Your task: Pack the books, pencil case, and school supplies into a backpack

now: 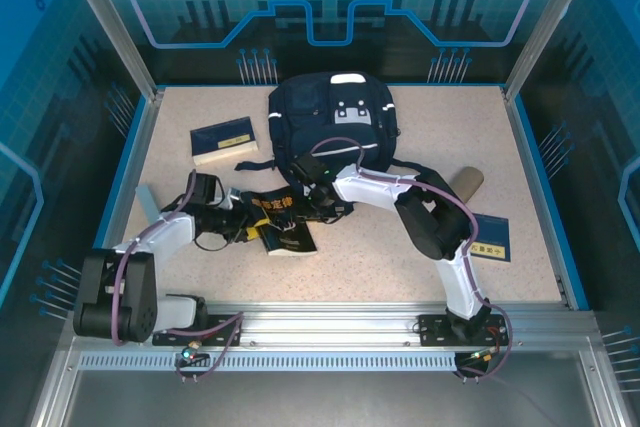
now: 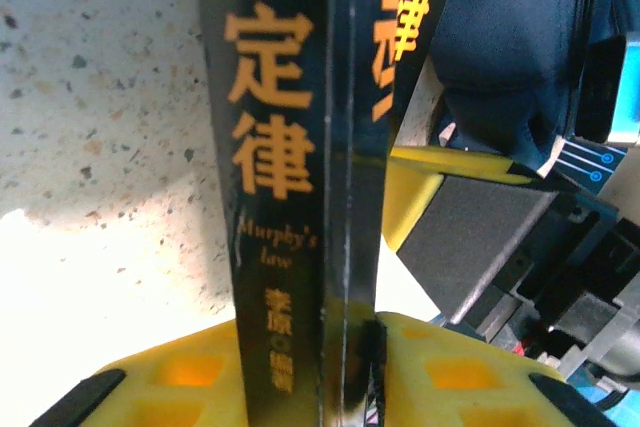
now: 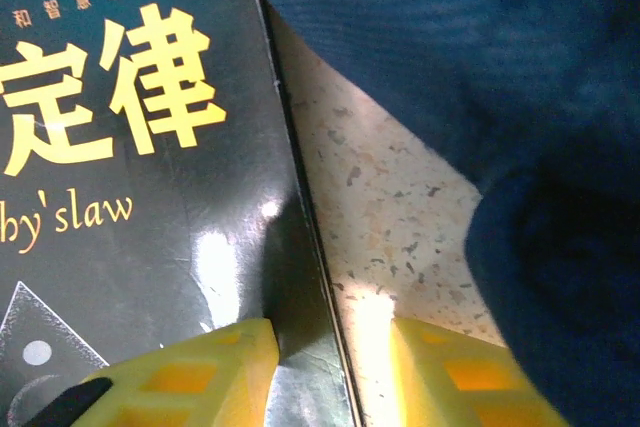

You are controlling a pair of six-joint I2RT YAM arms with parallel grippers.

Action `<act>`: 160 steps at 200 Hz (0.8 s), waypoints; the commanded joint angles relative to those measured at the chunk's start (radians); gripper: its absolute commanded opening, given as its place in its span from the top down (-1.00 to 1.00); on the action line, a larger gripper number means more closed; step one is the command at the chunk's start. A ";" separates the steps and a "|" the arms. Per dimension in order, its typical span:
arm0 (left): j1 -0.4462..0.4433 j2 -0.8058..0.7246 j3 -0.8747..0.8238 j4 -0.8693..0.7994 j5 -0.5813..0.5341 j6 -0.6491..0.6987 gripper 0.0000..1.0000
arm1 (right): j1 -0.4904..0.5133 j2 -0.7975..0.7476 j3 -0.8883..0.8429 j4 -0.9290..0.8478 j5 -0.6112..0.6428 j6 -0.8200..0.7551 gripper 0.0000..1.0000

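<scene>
The left gripper (image 2: 310,372) is clenched on the dark glossy rectangular book with yellow-orange lettering (image 2: 285,147); the book lies tilted, cover upward, its spine side between the yellow fingers (image 2: 170,382), both touching it; the right gripper (image 3: 335,357) is released, jaws apart, astride the same book's cover edge; one finger over the cover, the other above the speckled table (image 3: 390,217); the large navy fabric backpack (image 1: 335,117) lies just beyond the book, close beside the right gripper.
</scene>
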 commanded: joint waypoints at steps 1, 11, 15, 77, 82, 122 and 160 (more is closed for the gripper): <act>-0.011 0.002 0.044 0.045 -0.001 -0.007 0.53 | 0.013 0.010 -0.037 -0.033 -0.046 -0.009 0.18; -0.011 -0.014 0.057 0.007 -0.030 0.012 0.58 | 0.011 -0.013 -0.042 -0.033 -0.046 -0.009 0.11; -0.011 -0.023 0.062 -0.010 -0.040 0.020 0.59 | 0.011 -0.024 -0.045 -0.032 -0.046 -0.008 0.07; -0.011 -0.234 0.163 -0.199 -0.129 0.050 0.68 | -0.046 -0.331 -0.161 0.027 -0.044 0.030 -0.53; -0.011 -0.251 0.173 -0.201 -0.128 0.042 0.67 | -0.057 -0.356 -0.176 0.041 -0.056 0.043 -0.55; -0.017 -0.362 0.248 -0.140 -0.124 -0.083 0.66 | -0.132 -0.581 -0.317 0.170 -0.122 0.153 -0.64; -0.051 -0.365 0.285 0.036 -0.167 -0.269 0.68 | -0.200 -0.735 -0.422 0.359 -0.266 0.279 -0.84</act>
